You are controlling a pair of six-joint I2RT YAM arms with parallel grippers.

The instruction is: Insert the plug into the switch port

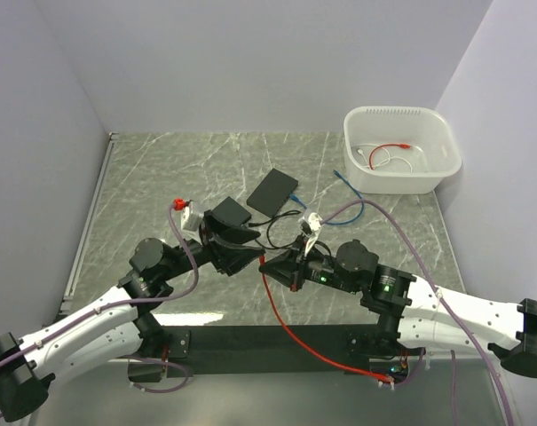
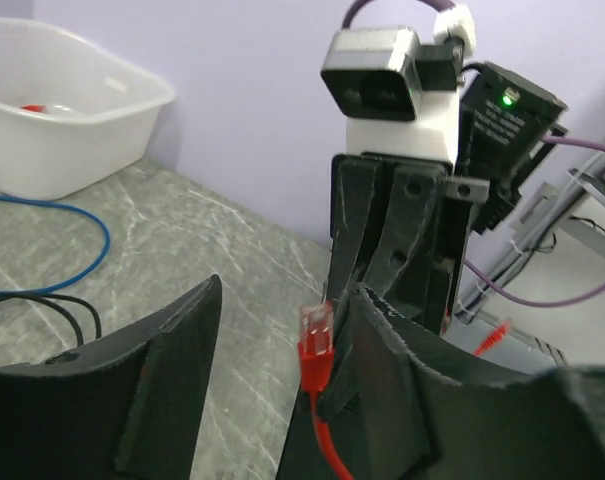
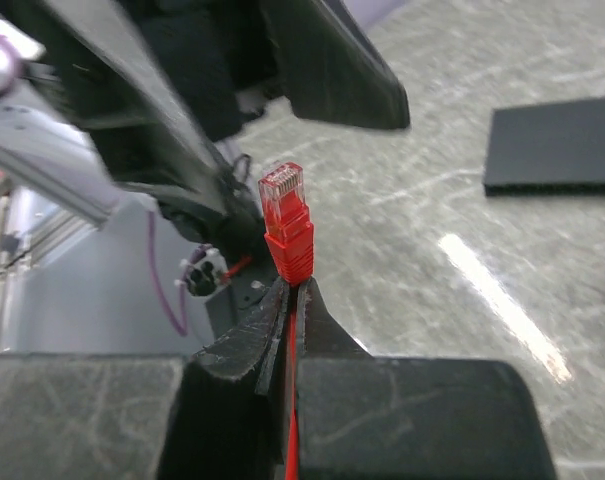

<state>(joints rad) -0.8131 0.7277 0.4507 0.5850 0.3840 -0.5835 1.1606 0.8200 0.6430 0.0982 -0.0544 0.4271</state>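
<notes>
The red plug (image 3: 285, 218) stands upright just above my right gripper (image 3: 294, 287), which is shut on the red cable (image 3: 293, 400) right below the plug's boot. In the left wrist view the same plug (image 2: 315, 340) sits between the fingers of my left gripper (image 2: 287, 300), close against the right finger (image 2: 402, 370). The left jaws stand wide apart and grip nothing. From above, the two grippers (image 1: 248, 257) (image 1: 273, 264) meet tip to tip at the table's middle. Two flat black boxes (image 1: 272, 189) (image 1: 230, 213) lie just beyond them. The switch port is hidden in every view.
A white bin (image 1: 446, 155) with coiled cables stands at the back right. A blue cable (image 1: 357, 191) and a black cable (image 1: 281, 226) trail across the marble tabletop (image 1: 161, 169). The red cable (image 1: 312, 346) runs back to the near edge.
</notes>
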